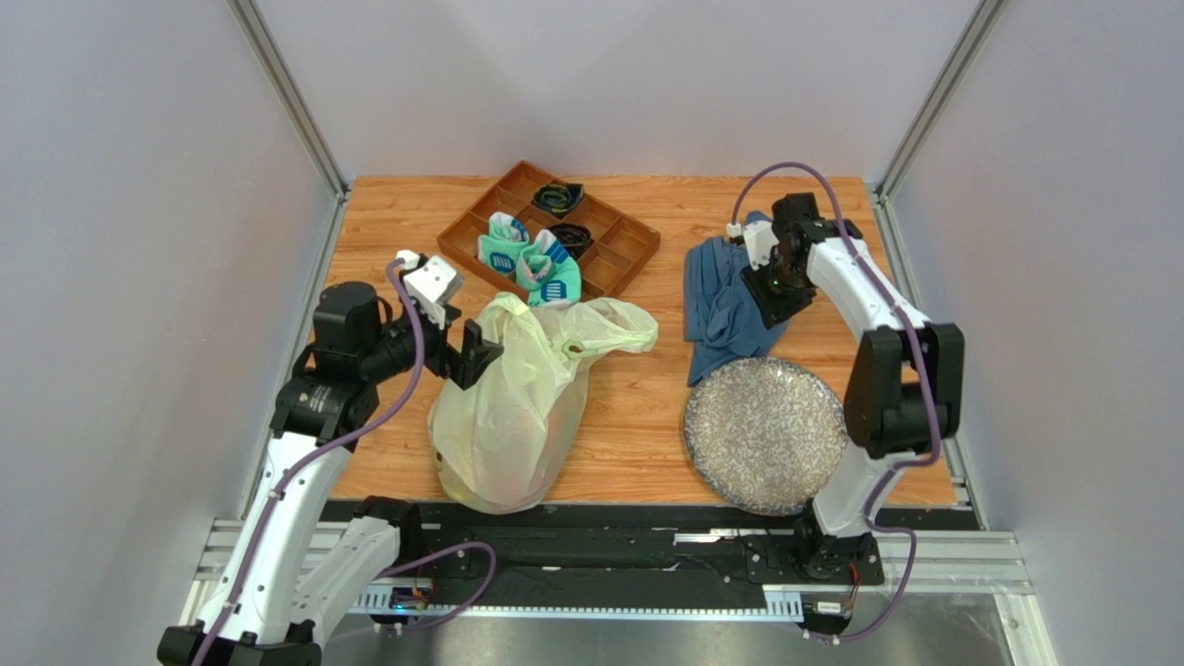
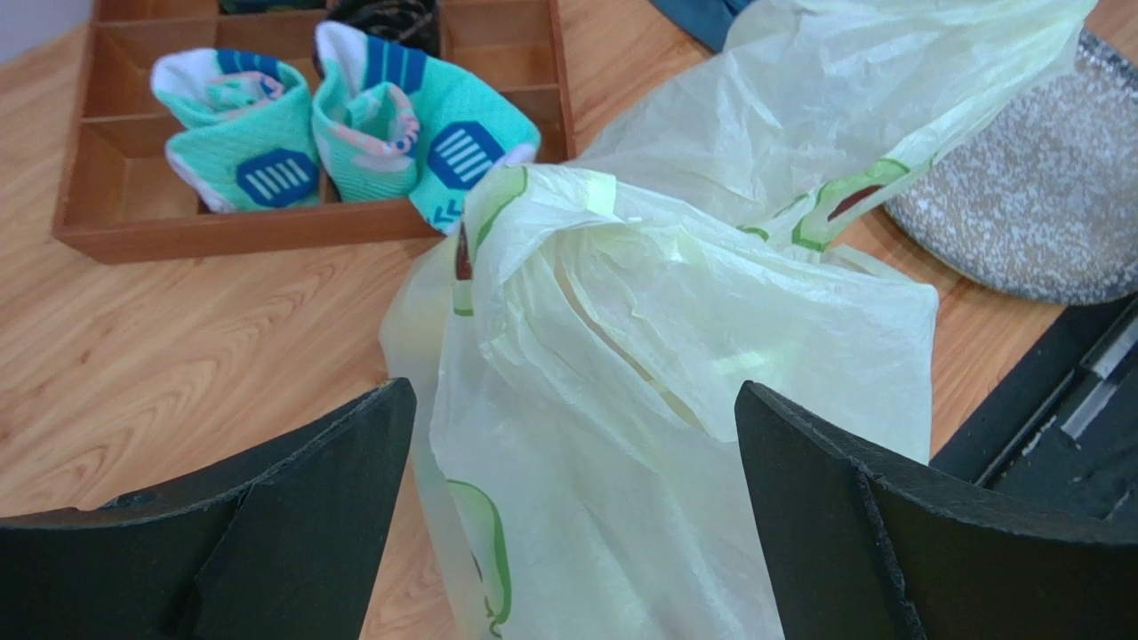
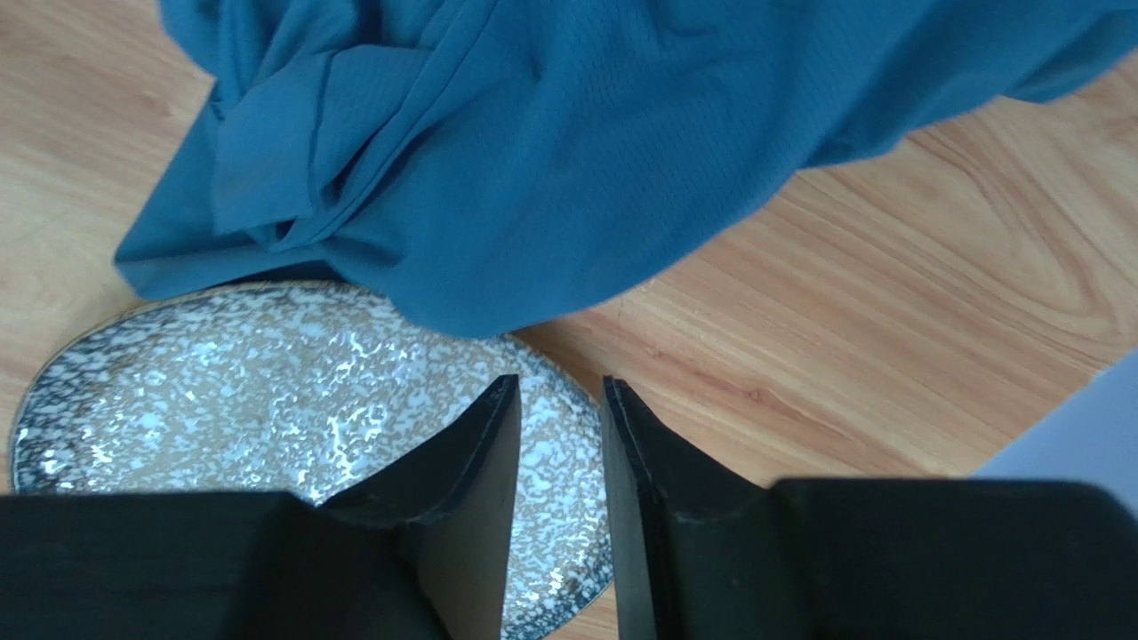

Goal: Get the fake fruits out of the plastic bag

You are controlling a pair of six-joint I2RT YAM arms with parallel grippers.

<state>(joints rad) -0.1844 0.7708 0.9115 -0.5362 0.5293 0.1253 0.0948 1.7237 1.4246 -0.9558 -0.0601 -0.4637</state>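
Left gripper: jaws spread as wide as they go, gripping nothing.
Plastic bag: its bunched top lies between the left jaws and just ahead of them; contents too clouded to tell.
Right gripper: jaws a narrow slit apart, empty.
Plate: under the right jaws' tips.
Blue cloth: just ahead, lapping the plate's rim.

You see your right hand poised above the speckled plate, its fingers a narrow gap apart and gripping nothing. The blue cloth overlaps the plate's far rim. Wooden tabletop shows right of the plate.
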